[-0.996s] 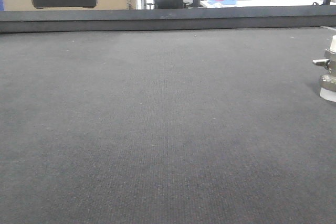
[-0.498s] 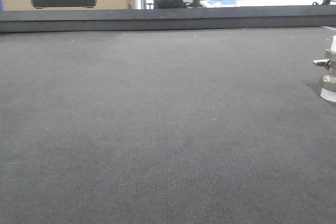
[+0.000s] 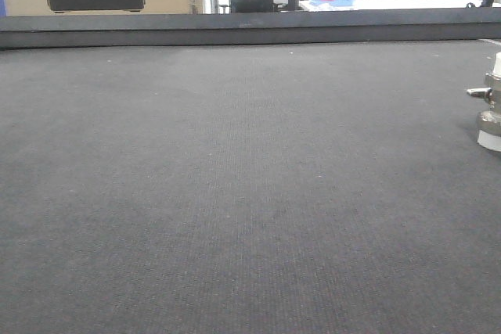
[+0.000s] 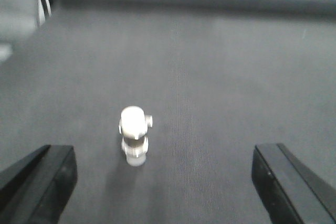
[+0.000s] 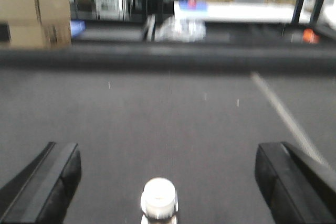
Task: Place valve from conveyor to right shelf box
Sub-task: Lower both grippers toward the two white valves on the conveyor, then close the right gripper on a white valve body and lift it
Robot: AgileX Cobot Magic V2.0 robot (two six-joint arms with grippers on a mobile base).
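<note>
R claw [image 5: 168, 150] wide open, nothing held. Valve [image 5: 158, 198] stands upright on belt [image 5: 157, 119] btwn its fingers, close in front, nr centre of the gap. L claw [image 4: 164, 153] also open and empty; valve sits ahead of it, a bit left of mid-gap and further off. Vs 1 s ago, valve hasn't shifted in front view, so belt prob. isn't carrying it away. Pick not begun yet. R claw looks better placed to go down and close on it. Both wrist views blurred.
</note>
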